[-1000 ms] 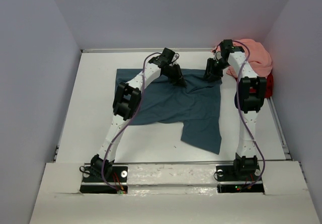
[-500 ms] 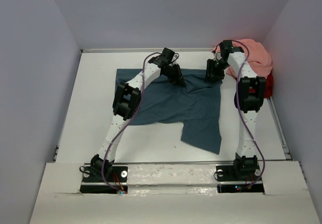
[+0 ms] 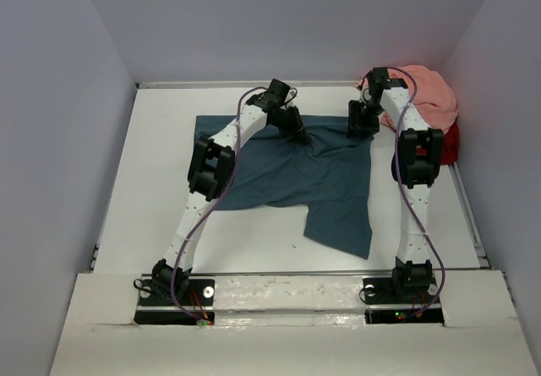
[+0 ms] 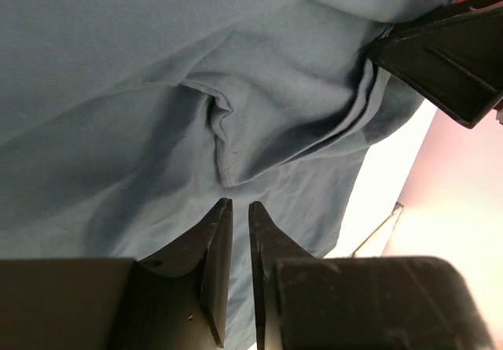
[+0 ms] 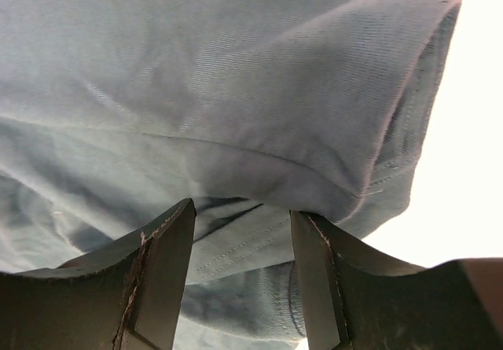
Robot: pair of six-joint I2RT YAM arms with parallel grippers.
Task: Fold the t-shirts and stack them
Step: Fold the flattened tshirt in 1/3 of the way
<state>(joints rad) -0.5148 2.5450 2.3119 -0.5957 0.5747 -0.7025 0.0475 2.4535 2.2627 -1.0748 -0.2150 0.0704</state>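
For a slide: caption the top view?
Left claw and right claw at far edge of blue shirt; pink shirt, red shirt heaped aside.

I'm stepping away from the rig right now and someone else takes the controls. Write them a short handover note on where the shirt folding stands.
Left gripper: nearly closed, empty, just above the blue shirt near its far edge.
Right gripper: open, poised over the blue shirt's far right corner, not gripping.
Shirts: the blue one lies spread on the table, wrinkled, with one part trailing toward the arms. The pink shirt is bunched in the far right corner, and the red shirt peeks out beside it.
Done: nothing folded or stacked.
Left: fold all three, then stack them.
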